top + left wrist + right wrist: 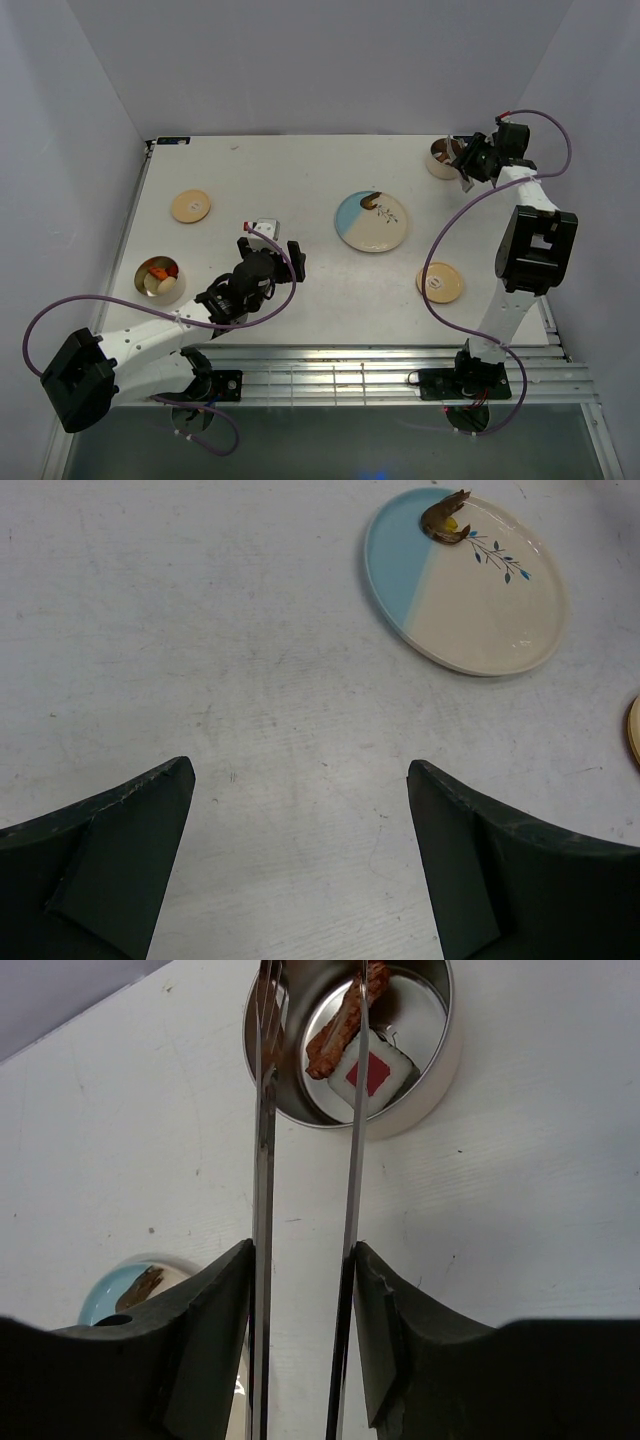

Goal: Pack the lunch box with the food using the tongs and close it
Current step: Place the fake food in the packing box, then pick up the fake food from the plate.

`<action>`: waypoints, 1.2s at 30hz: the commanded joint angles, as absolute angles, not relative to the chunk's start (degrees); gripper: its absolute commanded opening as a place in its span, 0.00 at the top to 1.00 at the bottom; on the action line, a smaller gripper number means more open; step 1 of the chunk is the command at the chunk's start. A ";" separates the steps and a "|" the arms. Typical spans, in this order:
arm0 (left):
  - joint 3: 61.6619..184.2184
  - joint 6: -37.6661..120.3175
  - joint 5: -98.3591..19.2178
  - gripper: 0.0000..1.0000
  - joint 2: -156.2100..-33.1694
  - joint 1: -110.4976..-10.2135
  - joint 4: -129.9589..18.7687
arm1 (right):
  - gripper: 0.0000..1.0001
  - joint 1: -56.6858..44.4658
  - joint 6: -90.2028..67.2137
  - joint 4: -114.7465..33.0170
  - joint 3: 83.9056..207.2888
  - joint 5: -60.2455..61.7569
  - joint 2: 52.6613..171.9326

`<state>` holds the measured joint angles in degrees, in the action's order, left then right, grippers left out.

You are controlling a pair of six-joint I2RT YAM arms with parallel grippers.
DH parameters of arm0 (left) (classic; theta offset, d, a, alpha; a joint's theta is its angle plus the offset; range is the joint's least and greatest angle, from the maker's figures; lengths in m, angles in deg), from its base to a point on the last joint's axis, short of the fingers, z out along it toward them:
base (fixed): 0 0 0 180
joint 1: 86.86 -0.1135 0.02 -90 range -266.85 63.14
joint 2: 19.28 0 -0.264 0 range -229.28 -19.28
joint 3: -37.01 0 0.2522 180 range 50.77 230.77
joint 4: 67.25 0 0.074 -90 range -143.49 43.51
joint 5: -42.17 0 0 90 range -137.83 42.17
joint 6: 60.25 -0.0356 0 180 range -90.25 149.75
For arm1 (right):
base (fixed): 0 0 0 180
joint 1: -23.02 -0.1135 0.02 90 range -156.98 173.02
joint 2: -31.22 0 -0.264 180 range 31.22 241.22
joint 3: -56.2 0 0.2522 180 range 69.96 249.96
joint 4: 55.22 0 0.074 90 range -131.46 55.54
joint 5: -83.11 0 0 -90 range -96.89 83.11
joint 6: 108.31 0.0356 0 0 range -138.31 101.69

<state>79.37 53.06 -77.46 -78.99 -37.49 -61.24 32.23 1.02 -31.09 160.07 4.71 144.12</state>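
- The right gripper [302,1252] clamped the tongs [263,1160] between its jaws, the tong arms slightly parted.
- Beyond the jaws, the tong tips hung over the tin [432,1030], which held a brown strip [335,1035] and a white square [372,1070]. This was likely a release.
- The left gripper [300,770] gaped empty. Ahead and right of its jaws, a brown morsel [445,520] on the plate [480,620] looked like the next piece to fetch.

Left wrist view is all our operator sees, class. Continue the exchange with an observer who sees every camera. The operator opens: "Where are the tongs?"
Observer: The right gripper clamps the tongs at the table's far right corner.
Operator: What lies under their tips?
Observer: A round metal tin holding a brown strip and a white square with a red centre.
Operator: My plate shows one brown piece. Any other food?
Observer: Yes. A second tin beside the left arm holds an orange-red piece and pale lumps.
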 commanded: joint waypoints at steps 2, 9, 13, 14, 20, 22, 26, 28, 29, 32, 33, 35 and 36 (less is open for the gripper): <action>81.01 52.51 -78.42 0.02 -77.91 -37.20 -61.31 | 0.52 31.98 1.29 -31.89 159.18 6.38 137.75; 80.39 52.69 -79.82 0.02 -76.68 -37.20 -61.40 | 0.53 22.07 -0.29 -30.99 151.20 -0.28 129.75; 79.60 53.04 -80.44 0.02 -75.45 -37.20 -61.67 | 0.51 15.12 2.43 -30.82 145.65 -4.85 126.15; 79.51 53.12 -80.53 0.02 -74.92 -37.20 -61.67 | 0.51 13.54 2.87 -31.17 144.59 -6.60 125.79; 78.46 53.39 -81.76 0.02 -73.43 -37.20 -62.28 | 0.49 4.74 4.45 -31.18 141.60 -12.58 126.49; 78.54 53.56 -81.32 0.02 -73.42 -37.20 -62.28 | 0.46 2.19 6.47 -31.26 140.89 -14.52 126.84; 78.54 53.74 -81.32 0.02 -73.42 -37.20 -62.28 | 0.45 -2.37 10.33 -27.50 142.81 -22.15 127.98; 78.46 53.65 -81.32 0.02 -73.16 -37.20 -62.28 | 0.45 -3.43 12.87 -26.00 143.61 -24.19 128.42; 78.46 53.65 -81.32 0.02 -72.99 -37.20 -62.19 | 0.46 -4.40 13.76 -25.47 143.70 -26.20 128.42; 78.37 53.65 -81.32 0.02 -72.81 -37.20 -62.28 | 0.47 -5.80 17.19 -24.24 143.62 -28.15 128.60; 78.46 53.65 -81.14 0.02 -72.72 -37.20 -62.28 | 0.48 -6.16 17.98 -23.54 143.62 -28.42 128.69; 78.37 53.74 -80.97 0.02 -72.28 -37.20 -62.19 | 0.48 -6.95 19.56 -23.62 143.70 -28.59 129.30; 78.28 53.74 -80.88 0.02 -72.11 -37.20 -62.28 | 0.48 -7.30 20.09 -23.27 144.31 -29.12 129.65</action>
<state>78.52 53.32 -80.43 -74.13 -37.49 -61.65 -6.39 15.69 -24.09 141.16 -24.73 128.75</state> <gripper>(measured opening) 0.979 0.525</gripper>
